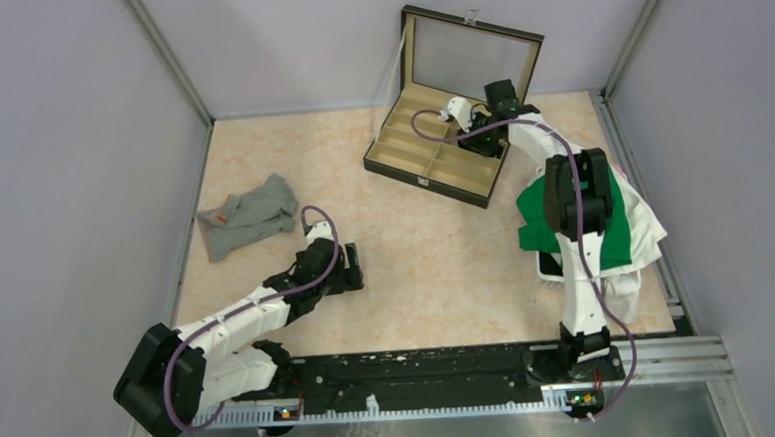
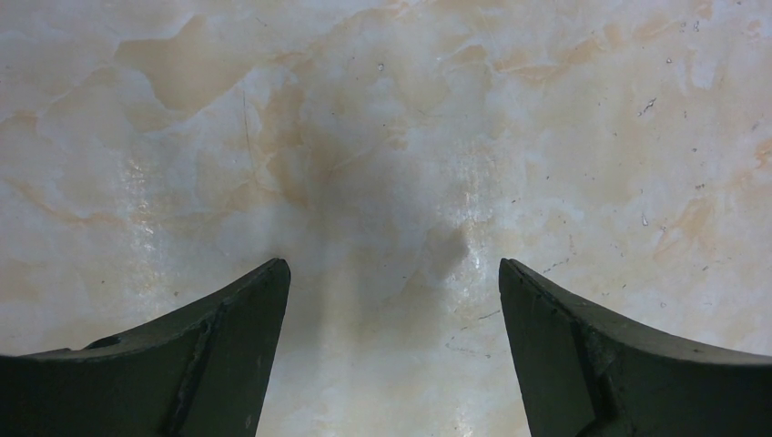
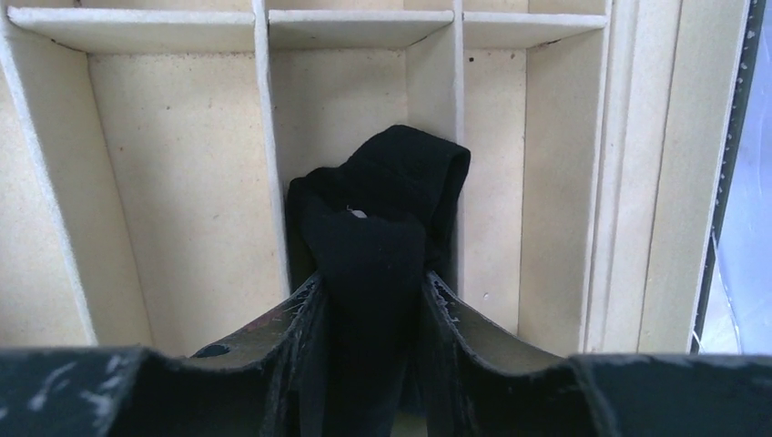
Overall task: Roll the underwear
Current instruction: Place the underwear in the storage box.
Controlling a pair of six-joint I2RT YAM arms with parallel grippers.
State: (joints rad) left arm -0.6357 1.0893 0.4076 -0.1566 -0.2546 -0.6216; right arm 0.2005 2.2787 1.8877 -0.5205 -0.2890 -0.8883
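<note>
A bundled black underwear [image 3: 378, 218] is between the fingers of my right gripper [image 3: 371, 287], which is opening inside a compartment of the open case [image 3: 173, 155]. From above, that right gripper [image 1: 481, 135] sits over the right end of the case [image 1: 416, 167]. The heather grey underwear [image 1: 248, 216], with a small orange label, lies crumpled on the table at the left. My left gripper [image 2: 393, 273] hovers open over bare marbled tabletop with nothing between its fingers; in the top view the left gripper [image 1: 351, 270] is to the lower right of the grey garment.
The case's lid [image 1: 475, 49] stands upright at the back. A pile of green and white clothing [image 1: 624, 221] lies at the table's right edge under the right arm. Grey walls close in the table on three sides.
</note>
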